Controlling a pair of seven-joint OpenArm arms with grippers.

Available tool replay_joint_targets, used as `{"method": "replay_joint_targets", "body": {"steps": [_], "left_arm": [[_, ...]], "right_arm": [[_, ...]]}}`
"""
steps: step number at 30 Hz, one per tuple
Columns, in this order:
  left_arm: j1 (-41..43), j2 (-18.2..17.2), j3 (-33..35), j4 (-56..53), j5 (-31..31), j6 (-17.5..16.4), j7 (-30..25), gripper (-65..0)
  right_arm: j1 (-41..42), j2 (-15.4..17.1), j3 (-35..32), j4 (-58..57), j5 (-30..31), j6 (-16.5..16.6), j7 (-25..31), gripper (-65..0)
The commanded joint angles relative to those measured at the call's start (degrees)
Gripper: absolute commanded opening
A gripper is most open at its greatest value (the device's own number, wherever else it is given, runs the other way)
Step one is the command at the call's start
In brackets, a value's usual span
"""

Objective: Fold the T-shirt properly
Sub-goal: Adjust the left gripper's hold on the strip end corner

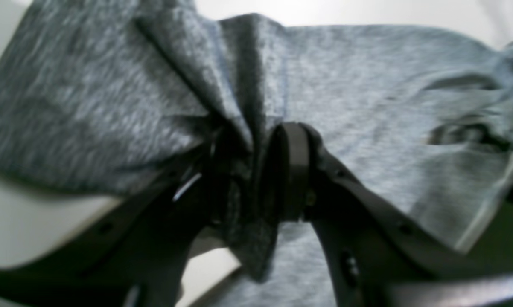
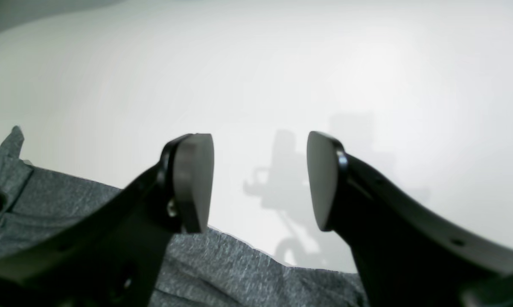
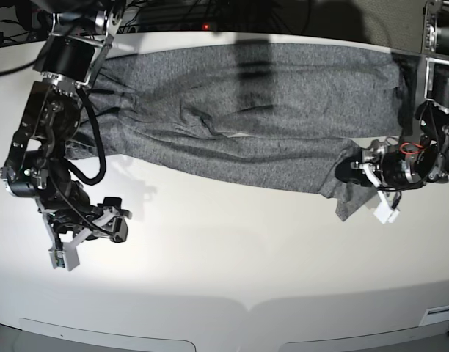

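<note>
Bunching between left pincer [image 1: 256, 170] pads: T-shirt [image 3: 254, 117] edge.

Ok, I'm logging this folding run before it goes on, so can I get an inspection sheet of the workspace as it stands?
Surface: white table, bare in front of the shirt.
Job's things: grey T-shirt spread lengthwise along the far side, wrinkled, not yet folded into a neat stack.
Clutter: nothing seen.
Grippers: left gripper shut on a bunched fold at the shirt's end; right gripper open, holding nothing, over bare table beside the shirt's near edge.
Cables: black cable looped along the right arm; a tangle behind the table.
Surroundings: dark background beyond the far edge, details unclear.
</note>
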Motion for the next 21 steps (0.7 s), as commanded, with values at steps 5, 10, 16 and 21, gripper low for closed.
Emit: {"method": "replay_joint_targets", "body": {"steps": [5, 10, 16, 21], "left_arm": [[0.22, -5.42, 0.2, 1.4, 9.25, 5.79, 2.8, -44.3], [0.24, -6.97, 0.2, 6.82, 5.84, 5.79, 4.17, -44.3], [0.22, -6.69, 0.2, 13.7, 5.4, 5.77, 4.07, -44.3], [0.02, -6.84, 0.2, 19.87, 7.61, 5.79, 3.34, -44.3]], "right_arm": [[1.46, 0.42, 0.04, 1.07, 0.52, 0.39, 0.57, -30.1], [1.46, 0.42, 0.04, 1.09, 0.52, 0.39, 0.57, -30.1], [1.44, 0.42, 0.04, 1.07, 0.5, 0.42, 0.52, -30.1], [1.44, 0.39, 0.04, 1.07, 0.52, 0.39, 0.52, -30.1]]}}
